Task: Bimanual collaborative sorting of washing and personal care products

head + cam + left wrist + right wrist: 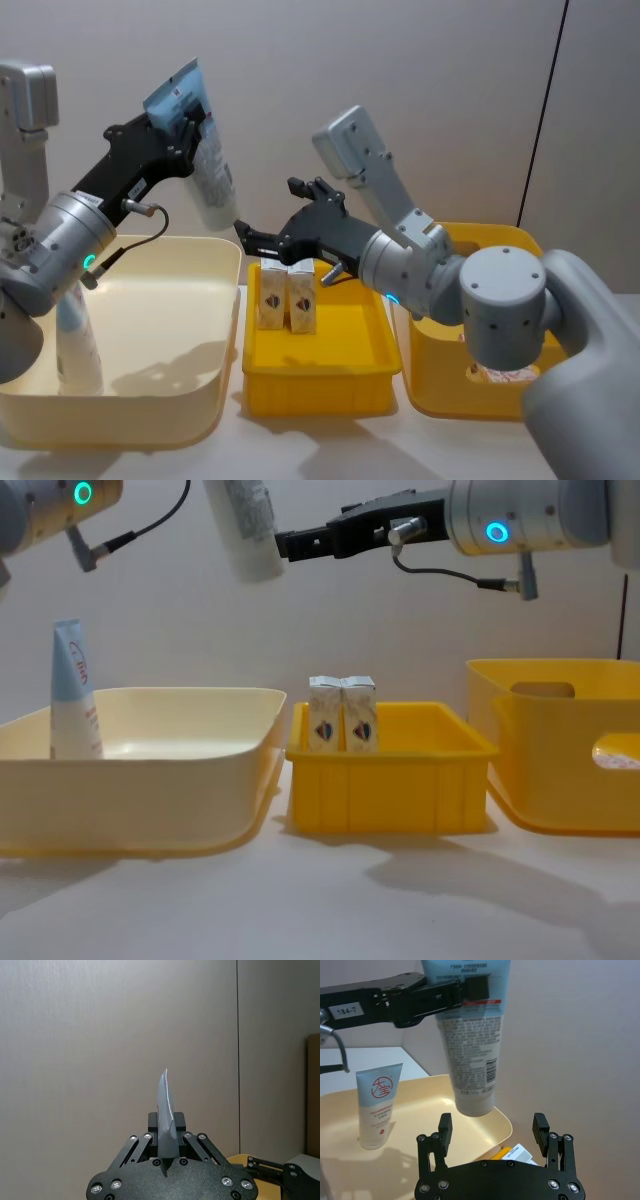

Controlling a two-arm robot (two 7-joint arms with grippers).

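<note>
My left gripper [190,120] is shut on the pale blue end of a white squeeze tube [210,175], held high over the gap between the cream bin and the yellow tray. The same tube [472,1050] hangs cap down, its cap end just beyond my right gripper [492,1130], which is open with nothing in it. From the chest view the right gripper [287,544] reaches in beside the tube [245,530]. A second tube [78,345] stands upright in the cream bin [190,400]. Two small white cartons [287,297] stand side by side in the yellow tray [320,385].
A deep yellow bin [440,385] stands on the right, partly behind my right arm. The three containers sit close together in a row on the white table [330,900]. A plain wall closes off the back.
</note>
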